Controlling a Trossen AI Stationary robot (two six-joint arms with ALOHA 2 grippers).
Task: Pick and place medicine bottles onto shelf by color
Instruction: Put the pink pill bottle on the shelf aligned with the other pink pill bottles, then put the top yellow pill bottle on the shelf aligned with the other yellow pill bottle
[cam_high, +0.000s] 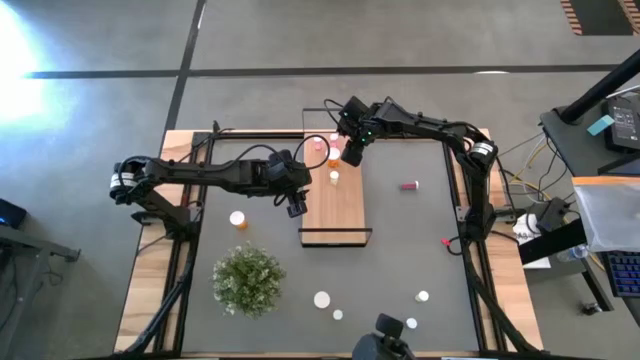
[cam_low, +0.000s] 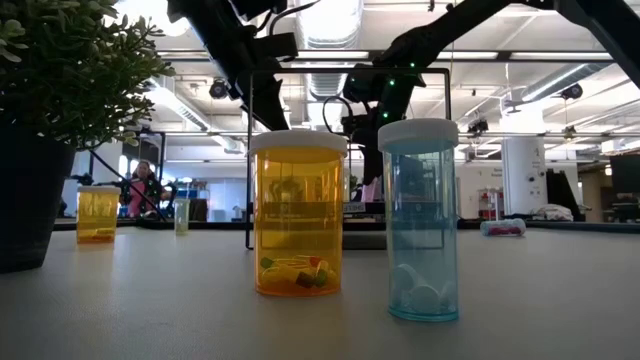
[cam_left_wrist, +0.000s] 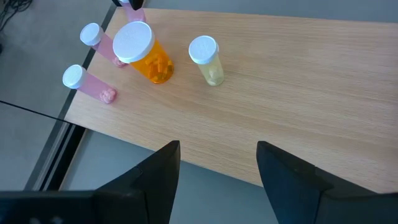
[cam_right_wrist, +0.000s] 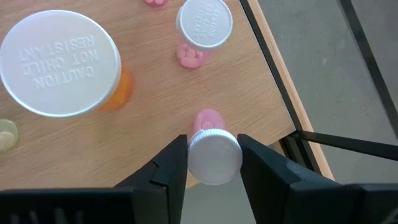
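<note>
- The long light-brown wooden shelf with thin black wire ends lies in the middle of the big dark grey table mat. Its long side runs from the far edge of the table to about the middle.
- Your right gripper is over the far end of that shelf, close to the corner. The left gripper waits over the shelf's left edge, farther from the spot, with its two dark fingers about half open and nothing between them.
- A fat orange bottle with a big white cap stands on the shelf just beside the right gripper.
- Two small pink bottles with white caps stand there too: one right next to the orange bottle and one by the shelf's edge.
- The smallest thing matters most: a tiny pink bottle with a white cap sits between the right fingers, which touch the cap on both sides. It stands straight up, with its pink bottom pointing down at the wood.
- The shelf is right under this bottle, next to the other pink ones, so I think your next move is just to let go. Watch the corner, because the bottle is close to the edge.
</note>
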